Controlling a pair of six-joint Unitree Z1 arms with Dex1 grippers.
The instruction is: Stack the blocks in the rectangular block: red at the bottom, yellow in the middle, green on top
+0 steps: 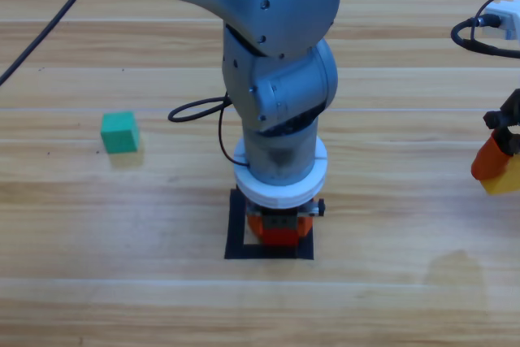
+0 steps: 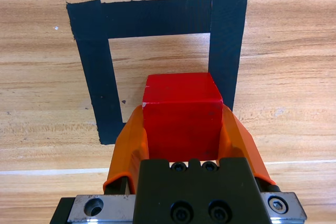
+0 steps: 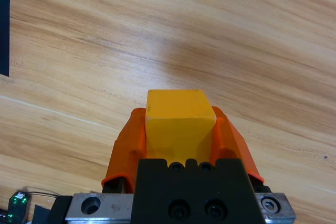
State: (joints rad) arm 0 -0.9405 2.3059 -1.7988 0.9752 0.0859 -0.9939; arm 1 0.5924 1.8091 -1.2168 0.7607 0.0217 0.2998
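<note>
Red cube [image 2: 182, 115] sits clamped between the jaws of my left gripper [image 2: 182, 124], held directly over the tape outline [image 2: 160, 17] at table centre. I judge the step in hand to be the first placement: red goes down inside the outline. The next move calls for lowering until the cube rests on the wood, square to the tape, then opening the jaws and lifting straight up.

Right gripper [image 3: 178, 129] waits at the right edge of the table, jaws closed on the yellow cube [image 3: 180, 121], ready for the second layer. Green cube [image 1: 119, 132] lies loose on the table, well to the left of the outline.

From above, the left arm covers the far part of the outline and part of the red cube. I cannot tell whether the cube already touches the wood. The right arm is cut off at the frame edge.
</note>
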